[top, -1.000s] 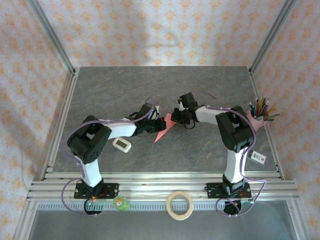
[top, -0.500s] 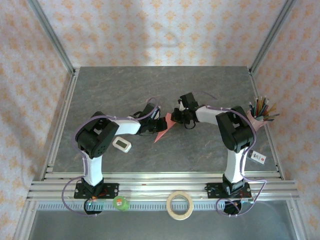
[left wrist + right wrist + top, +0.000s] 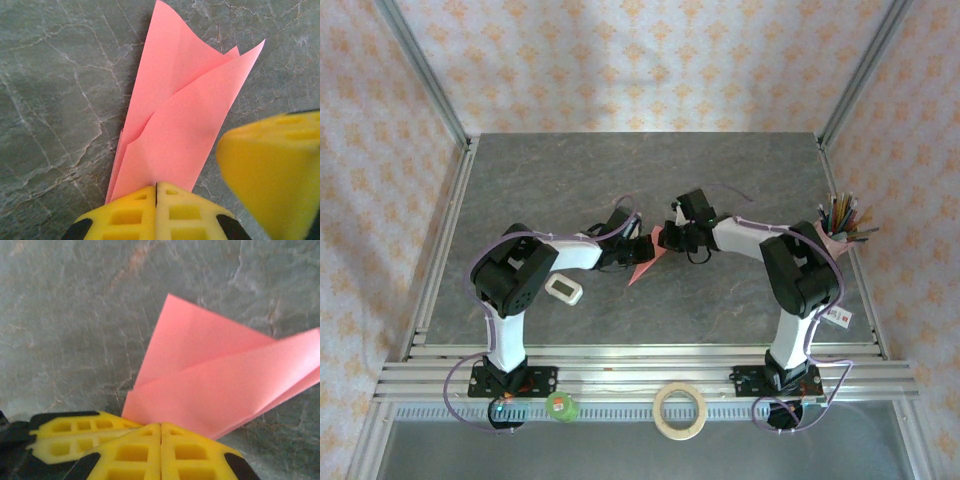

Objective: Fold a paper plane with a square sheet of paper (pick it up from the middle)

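I record both arms resettled about the paper [image 3: 175,125]; left gripper [image 3: 156,200] and right gripper [image 3: 160,440] pinch it close together; folding looks midway.

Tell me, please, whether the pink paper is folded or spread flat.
Folded: the pink paper shows overlapping layers and creases in both wrist views.

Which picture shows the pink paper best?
The left wrist view: the pink paper is big and sharp there, with its folded layers and pointed corners clear. The right wrist view shows a blurrier folded part. In the top view it is a tiny pink sliver.
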